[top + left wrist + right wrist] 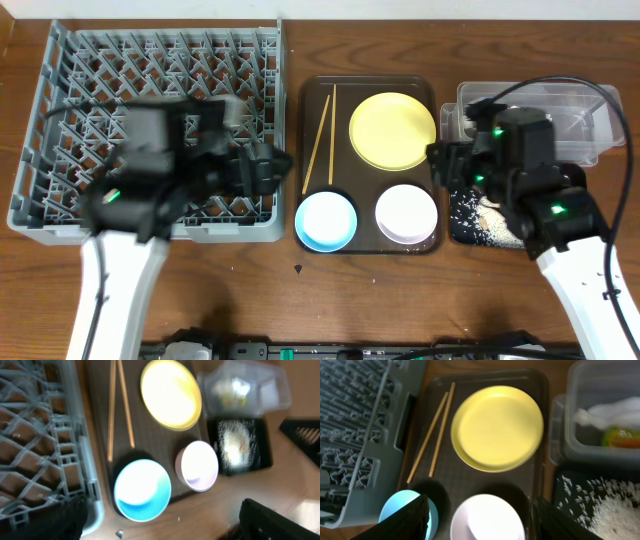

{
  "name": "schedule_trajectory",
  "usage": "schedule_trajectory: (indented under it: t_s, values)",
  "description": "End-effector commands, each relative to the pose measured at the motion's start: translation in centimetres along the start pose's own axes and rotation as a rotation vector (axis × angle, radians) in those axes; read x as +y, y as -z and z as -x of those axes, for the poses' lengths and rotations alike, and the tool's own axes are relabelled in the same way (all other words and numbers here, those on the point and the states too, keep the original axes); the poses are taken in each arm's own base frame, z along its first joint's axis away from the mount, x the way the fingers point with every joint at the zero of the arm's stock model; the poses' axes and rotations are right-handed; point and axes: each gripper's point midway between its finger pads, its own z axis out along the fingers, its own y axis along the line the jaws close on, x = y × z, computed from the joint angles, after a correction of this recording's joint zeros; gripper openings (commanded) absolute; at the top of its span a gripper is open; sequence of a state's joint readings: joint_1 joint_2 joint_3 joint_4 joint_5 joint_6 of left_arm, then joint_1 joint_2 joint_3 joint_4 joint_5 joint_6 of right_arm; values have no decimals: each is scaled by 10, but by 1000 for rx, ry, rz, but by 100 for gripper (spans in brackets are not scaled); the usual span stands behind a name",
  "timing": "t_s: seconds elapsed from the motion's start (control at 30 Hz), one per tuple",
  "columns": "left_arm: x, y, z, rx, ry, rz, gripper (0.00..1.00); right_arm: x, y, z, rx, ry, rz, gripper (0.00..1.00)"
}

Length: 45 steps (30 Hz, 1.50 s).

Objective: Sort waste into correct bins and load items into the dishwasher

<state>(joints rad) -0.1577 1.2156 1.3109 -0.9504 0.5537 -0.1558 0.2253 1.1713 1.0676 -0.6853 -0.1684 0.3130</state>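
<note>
Both grippers are open, empty: left gripper (162, 510), blurred overhead, seemingly at the rack's (230, 228) edge; right gripper (480, 507) above the white bowl (487, 521). Plate (497, 427), blue bowl (326, 220) and chopsticks (431, 430) lie on the tray (447, 485).

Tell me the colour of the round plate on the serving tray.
Plain yellow, no pattern. The plate shows clearest in the right wrist view.

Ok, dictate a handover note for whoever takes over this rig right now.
Left pincer open, empty; right pincer open, empty.
Napkin and wrapper lie in the clear tub, rice in the black tray: waste sorted.
Yellow plate, blue bowl, white bowl and chopsticks sit on the brown tray; dish rack holds none of them.
To do: load all four.
</note>
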Motion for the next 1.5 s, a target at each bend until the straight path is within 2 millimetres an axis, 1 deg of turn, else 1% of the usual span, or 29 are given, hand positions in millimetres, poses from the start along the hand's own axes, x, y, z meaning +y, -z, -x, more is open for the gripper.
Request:
schedule_trajectory:
  t_s: [0.0, 0.1, 0.17, 0.23, 0.33, 0.43, 0.47, 0.53, 0.6, 0.63, 0.67, 0.73, 0.8, 0.83, 0.9, 0.97, 1.03, 1.17, 1.33, 1.4, 1.47]
  values:
    - [2, -33, 6, 71, -90, 212, 97, 2, 4, -3, 35, -71, 75, 63]
    - [3, -67, 11, 123, -190, 369, 97, 0, 5, -8, 55, -80, 68, 62]
    - [2, -94, 14, 148, -232, 409, 97, 0, 5, -11, 67, -83, 65, 62]
    - [0, -124, 14, 173, -243, 394, 98, -1, 5, -14, 81, -86, 61, 62]
    - [2, -169, 6, 230, -223, 333, 98, -3, 5, -20, 102, -92, 54, 62]
    - [14, -203, 3, 253, -185, 330, 98, -4, 6, -24, 121, -97, 48, 62]
    - [17, -212, 3, 255, -183, 332, 100, -4, 6, -25, 125, -98, 46, 62]
    - [23, -226, 2, 256, -181, 334, 90, -5, 6, -27, 129, -99, 45, 62]
    - [29, -241, 3, 250, -183, 336, 75, -4, 6, -27, 130, -99, 45, 62]
    - [33, -247, 3, 247, -185, 348, 70, -4, 6, -27, 130, -98, 46, 62]
    - [39, -254, 2, 246, -187, 364, 69, -4, 6, -27, 131, -98, 47, 62]
    - [51, -265, -1, 251, -190, 403, 69, -4, 6, -27, 133, -98, 49, 62]
    - [59, -276, -6, 265, -189, 416, 61, -4, 6, -28, 135, -99, 48, 62]
    - [62, -281, -9, 270, -189, 421, 60, -4, 6, -28, 137, -99, 47, 62]
    - [68, -288, -12, 276, -189, 430, 52, -4, 6, -29, 140, -100, 47, 62]
    - [71, -295, -13, 275, -189, 431, 52, -4, 6, -30, 142, -101, 47, 61]
    - [74, -300, -14, 270, -190, 434, 46, -4, 6, -30, 143, -101, 49, 61]
    - [80, -305, -16, 273, -191, 450, 30, -4, 6, -30, 145, -102, 49, 61]
    - [83, -305, -22, 294, -188, 458, 19, -4, 6, -30, 146, -106, 48, 61]
    - [84, -305, -24, 301, -187, 460, 11, -4, 6, -30, 146, -106, 48, 60]
    - [84, -303, -24, 305, -186, 462, 7, -4, 6, -30, 146, -106, 48, 60]
